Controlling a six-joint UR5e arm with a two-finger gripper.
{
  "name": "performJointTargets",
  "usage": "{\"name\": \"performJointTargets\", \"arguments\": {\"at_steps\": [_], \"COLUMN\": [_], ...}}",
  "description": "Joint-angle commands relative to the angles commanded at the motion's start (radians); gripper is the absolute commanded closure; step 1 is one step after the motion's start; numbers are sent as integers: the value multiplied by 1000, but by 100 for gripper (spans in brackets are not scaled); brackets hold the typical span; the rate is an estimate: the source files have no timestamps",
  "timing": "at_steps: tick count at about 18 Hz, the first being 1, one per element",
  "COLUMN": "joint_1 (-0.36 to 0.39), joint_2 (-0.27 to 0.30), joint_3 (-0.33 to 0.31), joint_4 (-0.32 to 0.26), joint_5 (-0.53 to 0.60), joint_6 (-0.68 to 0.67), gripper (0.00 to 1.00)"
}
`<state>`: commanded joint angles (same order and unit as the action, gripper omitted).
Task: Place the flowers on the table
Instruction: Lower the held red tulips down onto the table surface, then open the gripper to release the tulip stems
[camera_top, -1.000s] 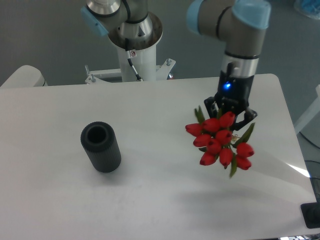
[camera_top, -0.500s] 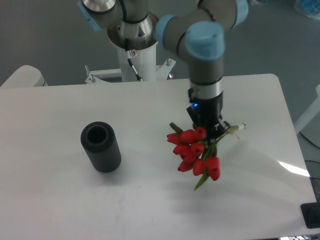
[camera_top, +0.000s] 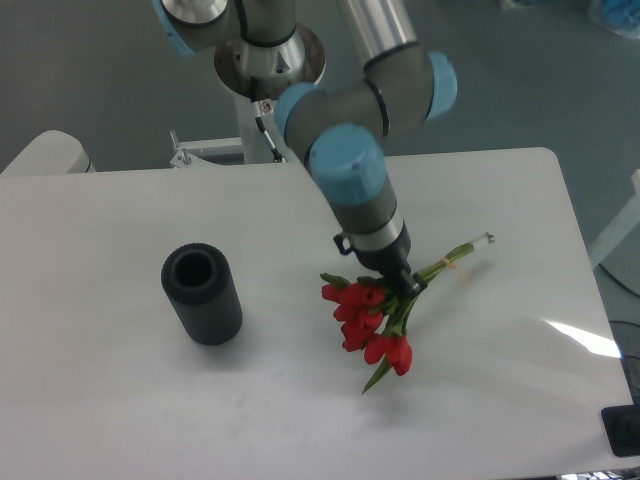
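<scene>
Jaws closed on the bunch, as far as the fixed camera shows: the gripper (camera_top: 402, 282) is largely masked by the wrist above it, but the stems pass straight through its tip and the flowers (camera_top: 366, 322) hang from that point; I judge the hold firm, though the finger faces themselves cannot be seen.

Fixed camera, present state: the red heads lie fanned toward the front edge of the table (camera_top: 110, 400), roughly mid-width and a little to the right; the tied stem ends (camera_top: 470, 248) point toward the right rear corner; the bunch is tilted low, nearly flat, with the lowest heads and one leaf tip still held clear above the surface. A dark ribbed cylinder (camera_top: 202, 295) stands upright well apart, toward the left side.

Change noted against the two earlier pictures: the arm has swept the bunch from near the right edge toward the middle, and has rotated it from hanging heads-down to lying almost level; the wrist has also come lower.

Meaning for the task: transport looks finished and the lay-down is under way; what is left, in my judgement, is to lower the bunch onto the surface, release and withdraw — a premature release risks the bunch rolling.
</scene>
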<state>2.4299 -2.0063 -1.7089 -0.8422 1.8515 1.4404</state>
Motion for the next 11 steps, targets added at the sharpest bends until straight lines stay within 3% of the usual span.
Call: {"name": "performJointTargets", "arguments": {"at_steps": [4, 9, 11], "joint_1": [-2, -2, -2], "joint_2": [-55, -54, -55], "joint_3": [20, 11, 15], "joint_4": [-1, 0, 0], "joint_5": [-3, -8, -8], "joint_6": [26, 29, 28], "gripper": [79, 79, 72]}}
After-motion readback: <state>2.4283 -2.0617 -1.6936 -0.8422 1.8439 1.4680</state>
